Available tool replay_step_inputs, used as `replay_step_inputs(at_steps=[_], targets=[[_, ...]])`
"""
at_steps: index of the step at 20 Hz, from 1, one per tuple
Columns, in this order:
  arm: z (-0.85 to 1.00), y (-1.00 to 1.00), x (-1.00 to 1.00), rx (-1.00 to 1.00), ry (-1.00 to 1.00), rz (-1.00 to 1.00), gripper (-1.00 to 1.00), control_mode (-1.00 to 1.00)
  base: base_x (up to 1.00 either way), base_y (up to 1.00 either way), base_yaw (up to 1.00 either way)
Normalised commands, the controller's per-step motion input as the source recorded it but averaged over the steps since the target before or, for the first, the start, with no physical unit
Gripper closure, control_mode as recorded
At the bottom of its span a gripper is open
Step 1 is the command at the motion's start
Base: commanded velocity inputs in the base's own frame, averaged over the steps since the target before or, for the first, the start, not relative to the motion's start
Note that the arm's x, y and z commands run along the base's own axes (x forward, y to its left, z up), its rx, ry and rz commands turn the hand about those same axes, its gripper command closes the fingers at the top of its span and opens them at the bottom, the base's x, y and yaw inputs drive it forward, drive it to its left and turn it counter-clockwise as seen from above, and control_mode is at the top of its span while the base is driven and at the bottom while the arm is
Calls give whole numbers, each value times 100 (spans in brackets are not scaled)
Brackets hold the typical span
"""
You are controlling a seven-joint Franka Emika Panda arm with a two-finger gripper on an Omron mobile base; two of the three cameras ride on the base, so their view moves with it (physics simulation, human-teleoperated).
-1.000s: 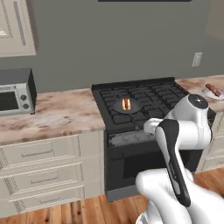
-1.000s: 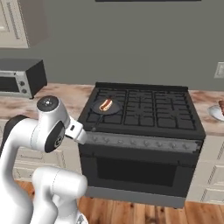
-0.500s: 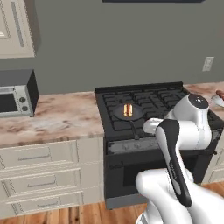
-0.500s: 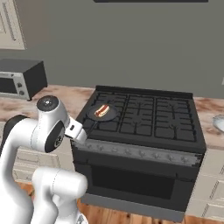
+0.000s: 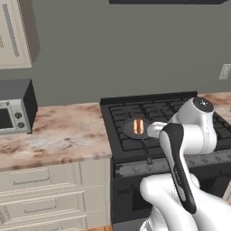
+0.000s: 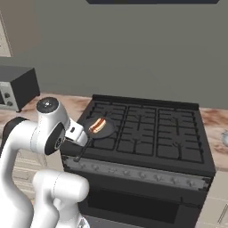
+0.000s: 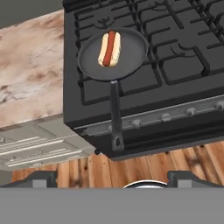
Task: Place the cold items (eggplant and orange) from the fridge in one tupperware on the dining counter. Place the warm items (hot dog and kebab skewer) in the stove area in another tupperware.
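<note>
Hot dog (image 7: 109, 48) in dark pan (image 7: 124, 59) on stove (image 7: 183, 57), long axis roughly along pan handle; gripper (image 7: 112, 178) wide, empty.

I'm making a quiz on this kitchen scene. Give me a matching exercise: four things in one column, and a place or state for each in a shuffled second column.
1. hot dog
2. frying pan
3. toaster oven
4. tool

A. on the marble countertop, left of the stove
B. open, holding nothing
C. lying in the pan
D. on the stove's front left burner, handle toward the stove's front edge

Pairs: 1-C, 2-D, 3-A, 4-B
</note>
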Motion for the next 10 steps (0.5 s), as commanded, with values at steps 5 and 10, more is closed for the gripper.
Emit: replay_step_inputs(at_steps=[5, 10], targets=[[0, 0, 0, 0, 0, 0, -100, 100, 43, 0, 0], [0, 0, 0, 0, -1, 0, -100, -100, 22, 0, 1]])
